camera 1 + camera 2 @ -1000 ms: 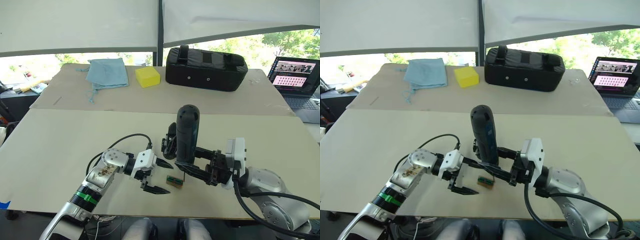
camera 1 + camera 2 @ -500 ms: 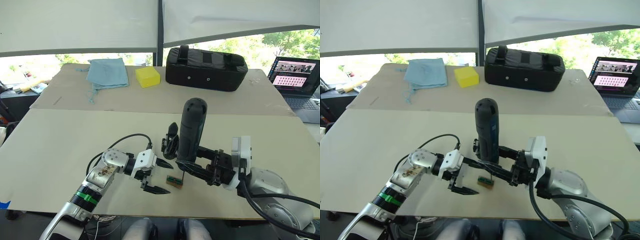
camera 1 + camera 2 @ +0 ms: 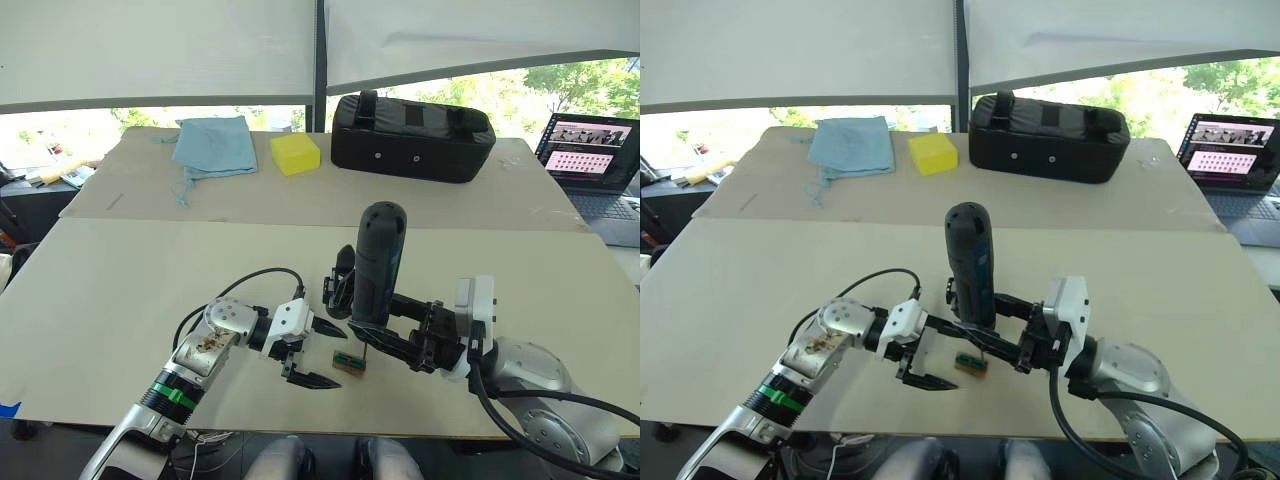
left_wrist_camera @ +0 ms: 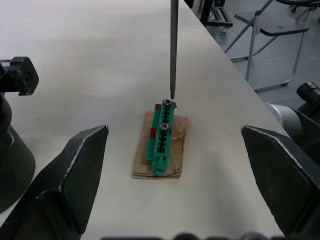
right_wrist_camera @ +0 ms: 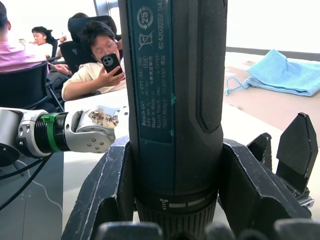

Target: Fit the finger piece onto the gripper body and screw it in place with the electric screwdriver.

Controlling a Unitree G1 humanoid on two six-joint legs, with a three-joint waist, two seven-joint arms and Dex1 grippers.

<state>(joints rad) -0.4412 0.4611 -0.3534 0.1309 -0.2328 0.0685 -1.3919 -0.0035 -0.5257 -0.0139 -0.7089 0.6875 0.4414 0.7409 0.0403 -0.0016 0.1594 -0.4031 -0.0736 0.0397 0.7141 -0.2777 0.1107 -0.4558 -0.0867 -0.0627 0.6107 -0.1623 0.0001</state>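
Gripper body (image 3: 340, 285) sits mid-table, behind the upright electric screwdriver (image 3: 375, 265) clamped in the right gripper (image 3: 395, 340), its bit touching the green block (image 4: 162, 135). Left gripper (image 3: 305, 352) hovers beside, jaws apart. The screwdriver has tilted back leftward.

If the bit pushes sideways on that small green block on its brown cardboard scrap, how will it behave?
The small green block on its brown cardboard scrap looks light and shows no clamp, so it would probably slide. It is narrow but lies flat, so it would probably not tip. The open left end effector is not steadying it.
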